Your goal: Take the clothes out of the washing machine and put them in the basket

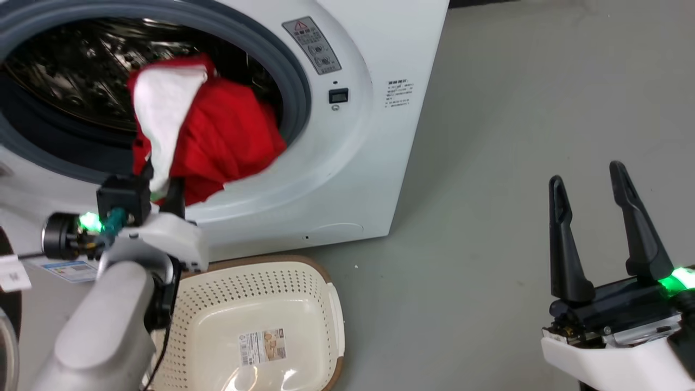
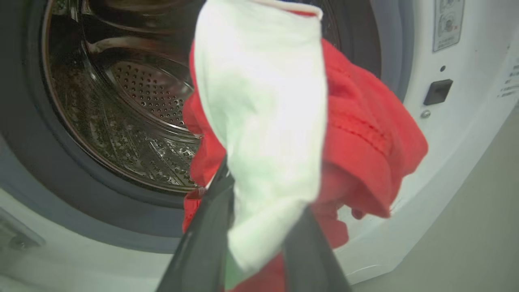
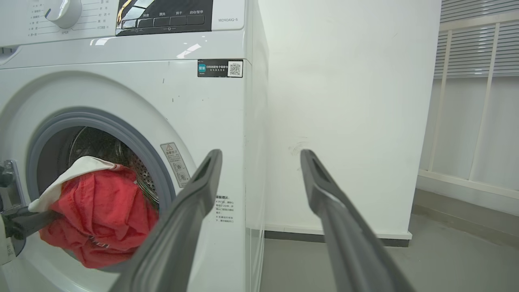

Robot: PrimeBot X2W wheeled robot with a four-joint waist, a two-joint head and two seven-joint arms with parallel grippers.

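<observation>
The red and white clothes [image 1: 222, 136] hang in front of the washing machine [image 1: 358, 141] porthole, held up at its lower rim. My left gripper [image 1: 162, 187] is shut on the clothes [image 2: 263, 134], its dark fingers [image 2: 202, 247] pinching the white part from below. In the right wrist view the clothes [image 3: 101, 215] bulge out of the porthole. The cream basket [image 1: 326, 304] lies on the floor below the porthole, with a paper label on its base. My right gripper [image 1: 592, 179] stands open over the floor to the right, fingers [image 3: 190, 211] holding nothing.
The steel drum [image 2: 134, 105] behind the clothes looks bare. Grey floor [image 1: 516, 136] stretches to the right of the machine. A white wall [image 3: 348, 113] stands beside the machine, with a slatted panel [image 3: 478, 81] farther right.
</observation>
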